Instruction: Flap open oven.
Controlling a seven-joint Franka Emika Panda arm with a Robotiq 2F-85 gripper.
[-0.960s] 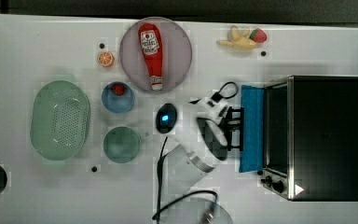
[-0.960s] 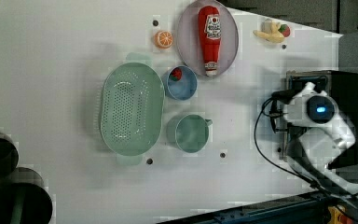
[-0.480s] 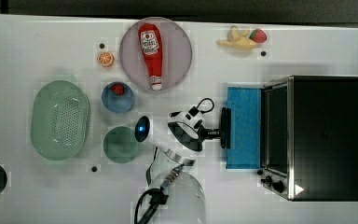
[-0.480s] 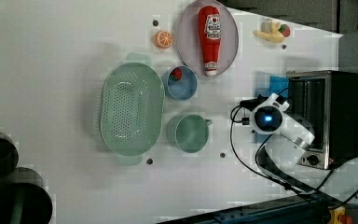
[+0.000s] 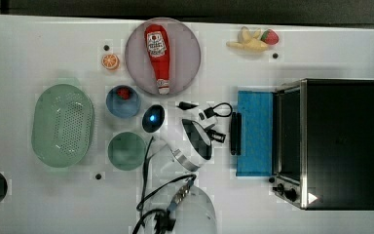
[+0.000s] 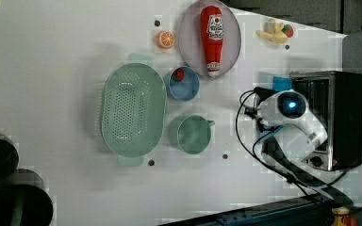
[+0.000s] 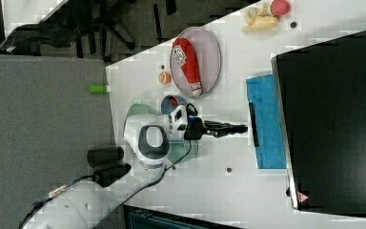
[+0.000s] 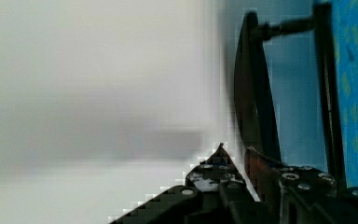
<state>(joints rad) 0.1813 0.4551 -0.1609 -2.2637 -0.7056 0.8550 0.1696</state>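
Oven (image 5: 338, 144) sits at the top view's right, door dropped flat — your gripper (image 5: 225, 127) is just off its handle (image 5: 234, 133). Plate (image 5: 187, 53) holds ketchup (image 5: 158, 57); blue bowl (image 5: 117, 106) — something red.

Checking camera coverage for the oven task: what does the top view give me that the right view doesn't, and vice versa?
Top view, not right view: the oven's knobs and its open front cavity.
Right view, not top view: a small green object on a grey panel beside the table.
Both: the blue oven door lying flat open, the gripper by its handle, and the ketchup bottle on its plate.
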